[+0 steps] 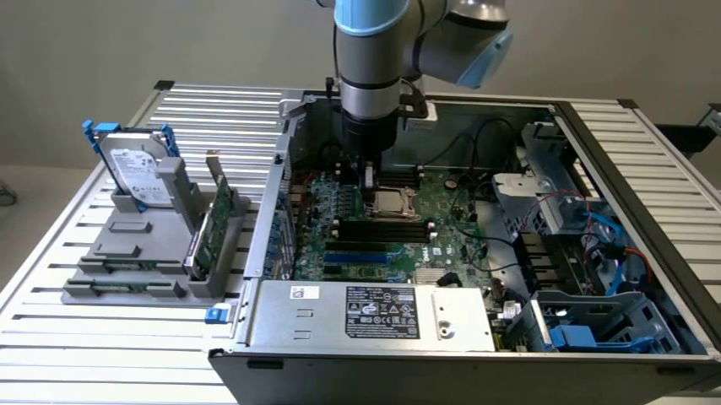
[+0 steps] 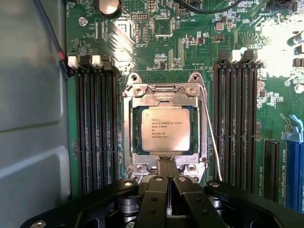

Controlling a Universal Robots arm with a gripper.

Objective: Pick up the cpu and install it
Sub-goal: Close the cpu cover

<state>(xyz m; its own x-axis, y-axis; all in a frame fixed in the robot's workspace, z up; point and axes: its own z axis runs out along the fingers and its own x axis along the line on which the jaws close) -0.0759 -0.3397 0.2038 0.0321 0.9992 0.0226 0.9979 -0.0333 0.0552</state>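
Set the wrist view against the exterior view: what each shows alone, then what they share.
Wrist view adds: print on the small square silvery-topped cpu. Exterior view adds: the large silver hard drive with blue bracket and thin green circuit card, upright in a grey rack. Shared: the cpu in its metal-framed socket on the green motherboard, a round silver coin battery, the black pincer at the socket's edge.
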